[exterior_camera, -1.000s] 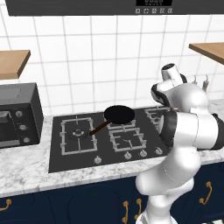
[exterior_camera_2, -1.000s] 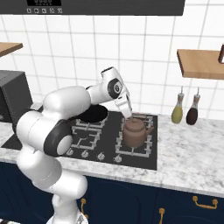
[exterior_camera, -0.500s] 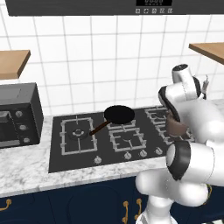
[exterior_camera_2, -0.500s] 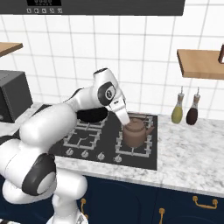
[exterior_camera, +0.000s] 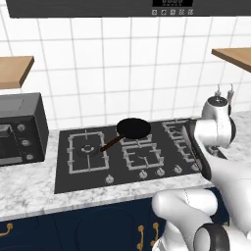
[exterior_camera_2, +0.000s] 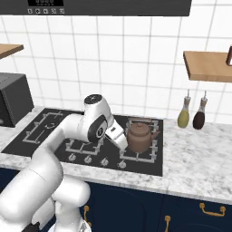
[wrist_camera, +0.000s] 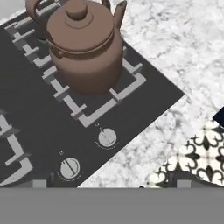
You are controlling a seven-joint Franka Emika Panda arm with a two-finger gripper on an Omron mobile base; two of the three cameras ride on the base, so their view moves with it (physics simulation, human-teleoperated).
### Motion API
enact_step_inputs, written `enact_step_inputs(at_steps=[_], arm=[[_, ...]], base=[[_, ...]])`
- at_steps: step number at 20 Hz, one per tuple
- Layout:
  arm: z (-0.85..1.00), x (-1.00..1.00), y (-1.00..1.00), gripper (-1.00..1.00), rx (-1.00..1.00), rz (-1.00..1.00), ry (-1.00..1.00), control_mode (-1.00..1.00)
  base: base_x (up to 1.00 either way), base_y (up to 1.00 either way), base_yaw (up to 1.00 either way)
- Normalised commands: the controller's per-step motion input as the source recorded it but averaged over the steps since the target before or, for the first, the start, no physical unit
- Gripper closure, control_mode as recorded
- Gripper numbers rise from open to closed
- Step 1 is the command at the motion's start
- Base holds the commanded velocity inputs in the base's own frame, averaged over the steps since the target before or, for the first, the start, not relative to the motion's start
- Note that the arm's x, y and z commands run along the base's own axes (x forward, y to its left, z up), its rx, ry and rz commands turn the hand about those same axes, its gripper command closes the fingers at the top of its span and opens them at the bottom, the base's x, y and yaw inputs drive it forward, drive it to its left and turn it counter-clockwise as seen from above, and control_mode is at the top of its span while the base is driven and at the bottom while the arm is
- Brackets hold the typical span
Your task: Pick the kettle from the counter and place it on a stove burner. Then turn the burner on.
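No legible text, brand names or numbers in any view. The range hood control strip carries a small lit display and a row of pale button marks, all too small and blurred to read; the same strip appears on the hood in the right base view, equally unreadable. The hob knobs show only a plain pointer line, with a tiny indistinct mark on the glass beside each.

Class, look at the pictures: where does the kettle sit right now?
In the right base view the kettle sits on the hob's rightmost stove burner, left of the two bottles; the hand view shows two knobs before it.
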Motion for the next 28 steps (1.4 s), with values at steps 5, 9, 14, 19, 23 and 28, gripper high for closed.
enact_step_inputs(at_steps=[5,9,14,19,23,28], arm=[[-0.7,0.14,0.05,-1.0,0.15,0.55,0.06,-1.0],[-0.11,0.14,0.06,-1.0,-0.05,0.01,0.1,-1.0],[-0.27,0.42,-0.16,-1.0,-0.03,0.03,0.19,-1.0],[-0.19,0.27,-0.38,-1.0,0.0,0.1,0.08,-1.0],[-0.4,0.03,-0.1,-1.0,0.0,0.09,0.12,-1.0],[-0.39,0.0,0.0,-1.0,0.0,0.05,0.05,-1.0]], base=[[0.0,0.0,0.0],[0.0,0.0,0.0],[0.0,0.0,0.0],[0.0,0.0,0.0],[0.0,0.0,0.0],[0.0,0.0,0.0]])
